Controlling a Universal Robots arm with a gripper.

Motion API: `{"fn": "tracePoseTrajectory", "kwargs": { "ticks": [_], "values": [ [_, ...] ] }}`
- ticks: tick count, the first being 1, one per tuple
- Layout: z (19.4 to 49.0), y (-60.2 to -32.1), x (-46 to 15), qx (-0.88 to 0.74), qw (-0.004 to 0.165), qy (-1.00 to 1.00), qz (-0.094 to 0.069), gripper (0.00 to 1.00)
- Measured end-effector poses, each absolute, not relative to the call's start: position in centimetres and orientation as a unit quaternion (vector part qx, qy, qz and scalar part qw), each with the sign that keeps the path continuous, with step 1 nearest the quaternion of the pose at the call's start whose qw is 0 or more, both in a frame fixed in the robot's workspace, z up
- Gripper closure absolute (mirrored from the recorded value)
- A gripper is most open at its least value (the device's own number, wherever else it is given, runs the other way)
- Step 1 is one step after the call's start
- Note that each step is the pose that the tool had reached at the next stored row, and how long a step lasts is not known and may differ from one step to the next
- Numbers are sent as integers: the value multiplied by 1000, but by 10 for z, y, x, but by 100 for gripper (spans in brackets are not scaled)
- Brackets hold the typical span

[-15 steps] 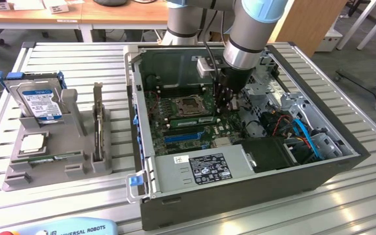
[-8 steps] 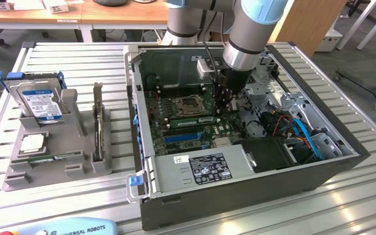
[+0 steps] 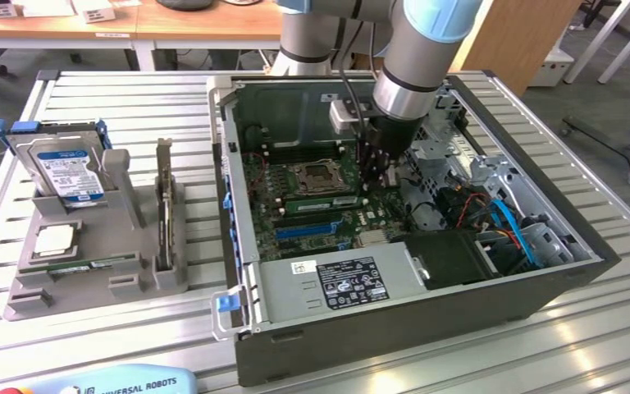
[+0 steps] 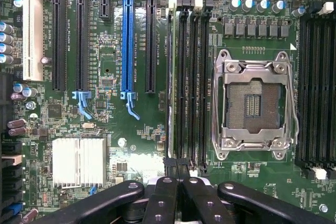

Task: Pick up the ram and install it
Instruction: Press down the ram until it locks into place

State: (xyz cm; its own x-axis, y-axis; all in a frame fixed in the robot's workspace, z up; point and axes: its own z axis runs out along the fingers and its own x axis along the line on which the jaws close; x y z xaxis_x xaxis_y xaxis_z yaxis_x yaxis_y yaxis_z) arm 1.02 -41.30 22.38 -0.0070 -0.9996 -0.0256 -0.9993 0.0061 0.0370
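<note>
Nearest the exterior camera sits a teach pendant (image 3: 107,383) on the bench (image 3: 577,345), in front of the open computer case (image 3: 403,328). Beside the case, on the exterior view's left, a grey holder (image 3: 96,271) carries a hard drive (image 3: 66,168), an upright dark card (image 3: 164,205), a processor chip (image 3: 55,238) and a small green strip I cannot identify. Inside the case, the hand (image 3: 379,182) reaches down beside the processor socket (image 3: 317,175).

On the wrist camera, the hand (image 4: 181,184) shows its black fingers (image 4: 167,203) pressed together over the memory slots (image 4: 189,77) next to the socket (image 4: 254,103). A thin green ram (image 4: 172,77) appears to stand edge-on in the slot farthest from the socket; judging by this, insertion looks nearly or fully done, though whether the latches are closed is unclear.
</note>
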Motion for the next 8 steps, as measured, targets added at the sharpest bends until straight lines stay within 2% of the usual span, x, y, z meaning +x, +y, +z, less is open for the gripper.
{"fn": "tracePoseTrajectory", "kwargs": {
  "ticks": [8],
  "values": [
    [223, -413, 10, 705, 4, -709, -22, 90]
  ]
}}
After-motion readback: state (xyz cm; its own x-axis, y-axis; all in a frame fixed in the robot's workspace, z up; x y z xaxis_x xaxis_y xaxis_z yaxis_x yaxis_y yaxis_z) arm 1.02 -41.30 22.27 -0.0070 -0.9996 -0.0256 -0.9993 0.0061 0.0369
